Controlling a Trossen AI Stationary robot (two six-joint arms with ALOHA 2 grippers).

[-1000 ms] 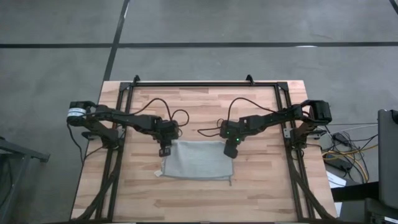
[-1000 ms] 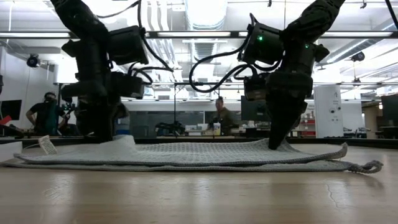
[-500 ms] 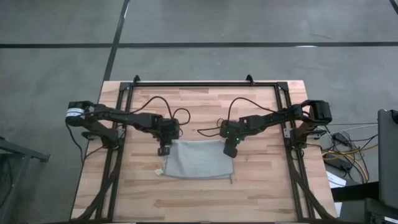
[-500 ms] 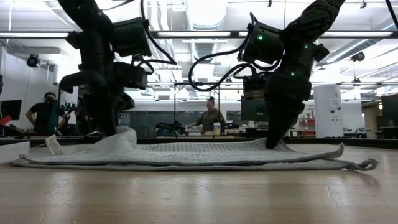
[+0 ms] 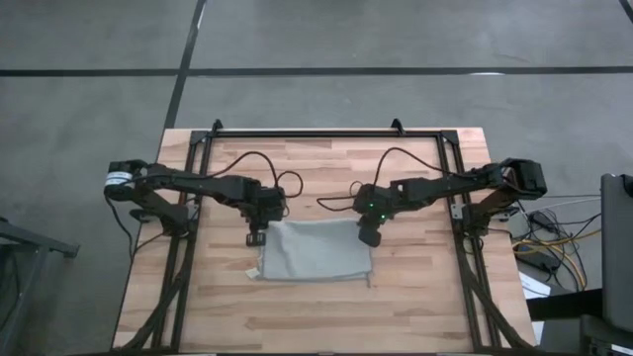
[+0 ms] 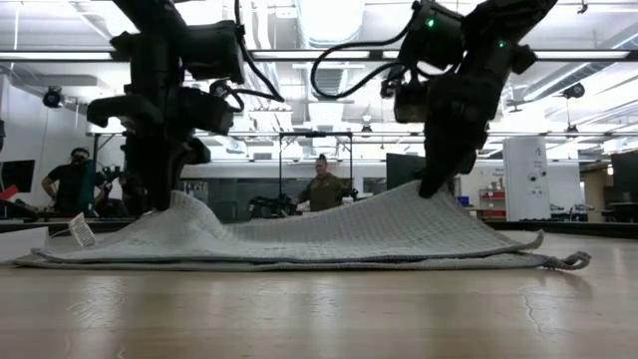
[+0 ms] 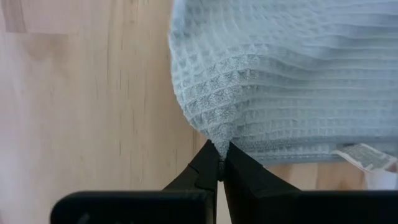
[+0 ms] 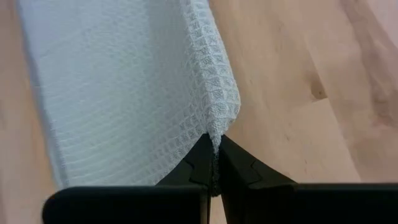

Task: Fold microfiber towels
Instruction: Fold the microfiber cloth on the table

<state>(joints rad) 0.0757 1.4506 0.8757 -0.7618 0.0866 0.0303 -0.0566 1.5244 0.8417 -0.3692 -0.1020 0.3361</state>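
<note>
I have both grippers pinched tight on the towel [image 5: 315,251], which lies mid-table on the wooden table [image 5: 316,311]. My left gripper [image 5: 256,237] has its fingers closed on the far left corner, and my right gripper [image 5: 367,238] has its fingers closed on the far right corner. Both corners are raised off the wood, the right one higher; the near edge lies flat, white tag [image 6: 81,230] at the left end.

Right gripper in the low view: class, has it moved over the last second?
Yes. The right gripper, shut on the towel, has risen off the tabletop, lifting that corner.
</note>
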